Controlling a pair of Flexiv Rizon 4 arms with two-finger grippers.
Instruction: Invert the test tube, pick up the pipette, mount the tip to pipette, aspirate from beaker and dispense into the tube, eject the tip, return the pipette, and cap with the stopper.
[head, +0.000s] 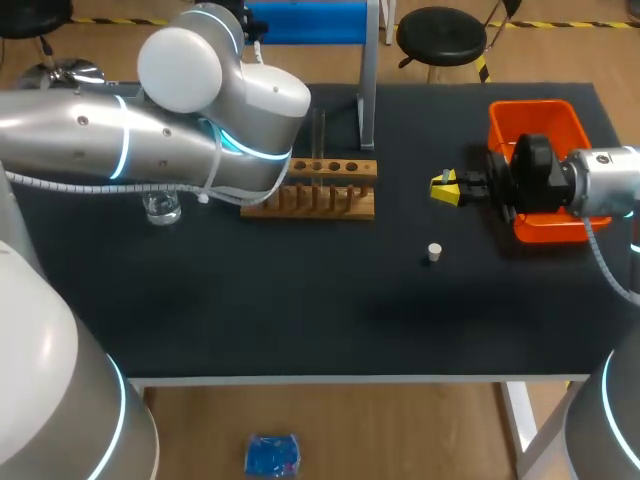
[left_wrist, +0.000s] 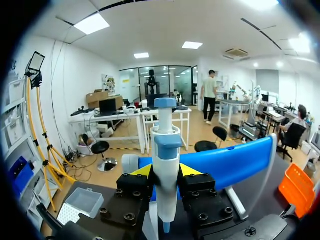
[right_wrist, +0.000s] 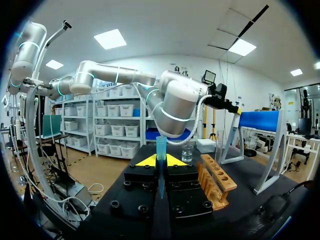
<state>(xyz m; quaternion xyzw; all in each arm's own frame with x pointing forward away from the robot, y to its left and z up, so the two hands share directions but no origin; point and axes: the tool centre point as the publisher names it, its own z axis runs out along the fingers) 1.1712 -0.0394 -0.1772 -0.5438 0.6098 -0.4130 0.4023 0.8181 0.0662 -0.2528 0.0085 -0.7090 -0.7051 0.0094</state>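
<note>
Left gripper (left_wrist: 165, 172) clamps the white-blue plastic pipette (left_wrist: 165, 142), right gripper (right_wrist: 160, 161) the bluish clear pipette tip; misalignment could spoil the mounting.

Orange bin (head: 530, 108), black table (head: 300, 300) — white-and-blue pipette (left_wrist: 165, 165).

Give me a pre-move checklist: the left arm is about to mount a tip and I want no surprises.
1. Pipette clamped in left gripper: ok.
2. Pipette tip clamped in right gripper: ok.
3. Tip box in sight beside left gripper: ok.
4. Pipette end bare, no tip on it: cannot tell.
5. Beaker holds liquid: cannot tell.
6. Stopper lying free on table: ok.
</note>
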